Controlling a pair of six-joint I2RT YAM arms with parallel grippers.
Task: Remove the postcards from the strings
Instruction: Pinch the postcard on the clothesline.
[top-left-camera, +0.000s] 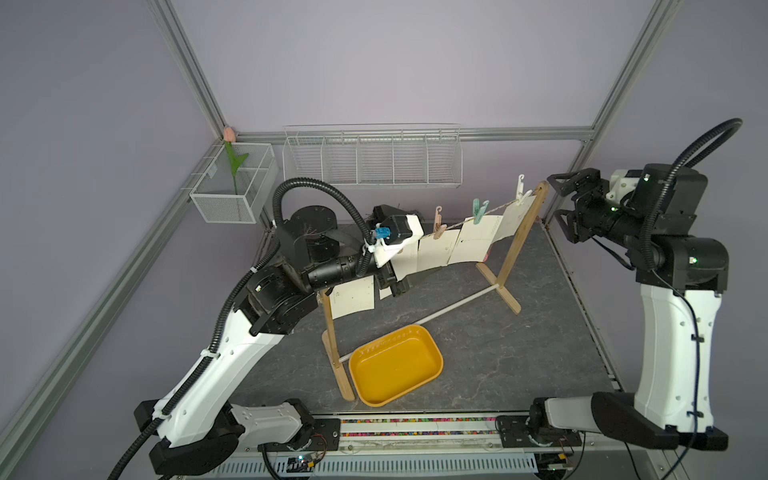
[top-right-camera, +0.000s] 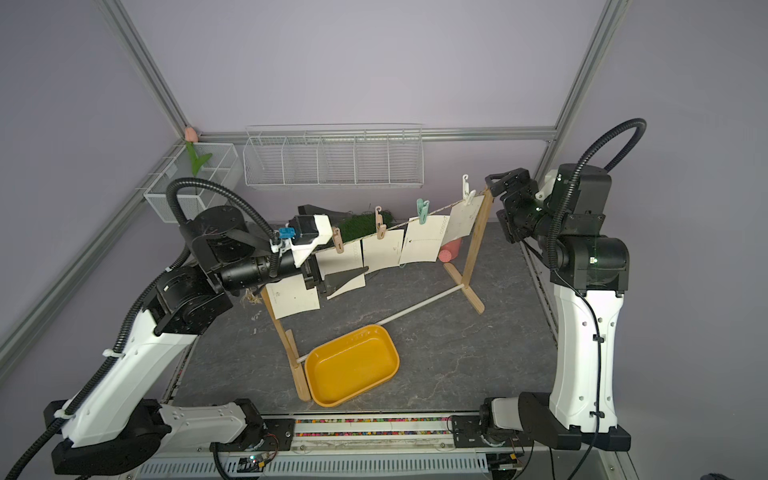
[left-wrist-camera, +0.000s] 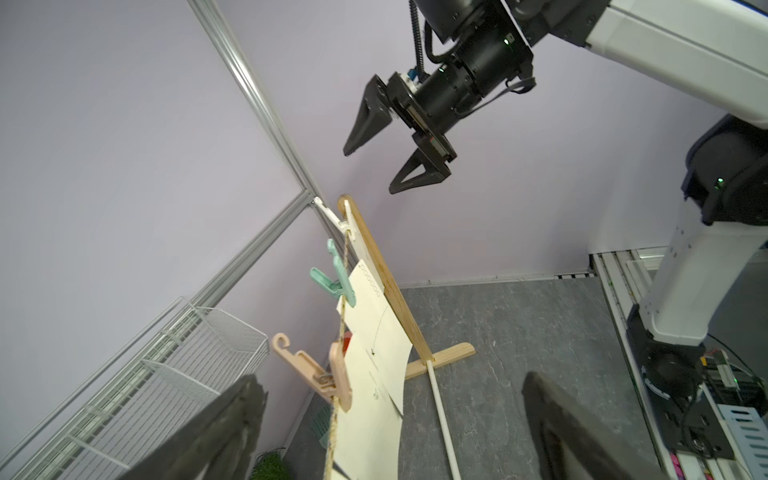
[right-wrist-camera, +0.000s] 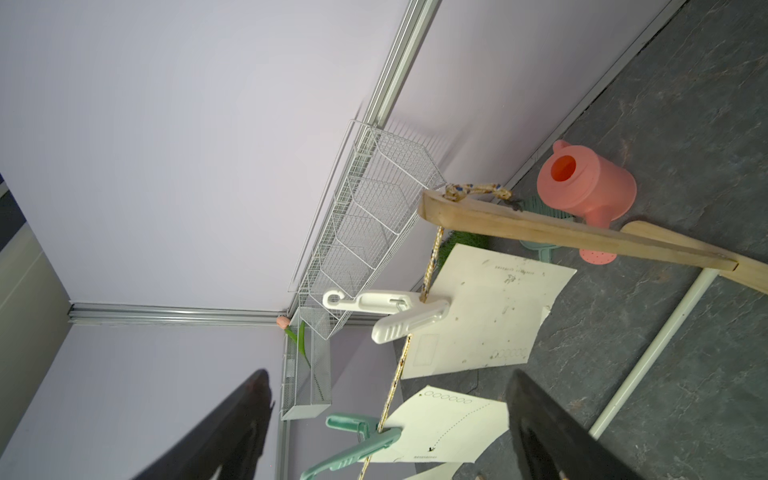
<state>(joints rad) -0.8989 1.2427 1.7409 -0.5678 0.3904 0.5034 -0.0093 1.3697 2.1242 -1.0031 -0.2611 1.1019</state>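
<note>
Left hand (left-wrist-camera: 395, 380), spread wide, is still moving by the string (left-wrist-camera: 344, 253) near the tan peg (left-wrist-camera: 332, 374), likely to pinch it. Right hand (left-wrist-camera: 370, 172), also spread, hovers by the 2 o'clock post (left-wrist-camera: 386, 282). Five postcards (top-right-camera: 422, 245) hang pegged; a yellow tray (top-left-camera: 395, 370) at 6 o'clock likely receives them.

Same two-tone look on both, tbh: the left arm (top-left-camera: 232, 353) and right arm (top-left-camera: 669, 353) are skinned in glossy white shells dotted with small screw holes, while the joints are left chunky matte black. A black corrugated hose (top-left-camera: 316, 187) is run along each, cinched on the left with white zip ties (top-left-camera: 208, 354). Tiny green LEDs (top-left-camera: 692, 260) are lit on the right one, a blue plug (top-left-camera: 381, 233) is stuck in the left wrist's white camera housing, and the black fingers (left-wrist-camera: 368, 124) are shaped like hollow wedges.
</note>
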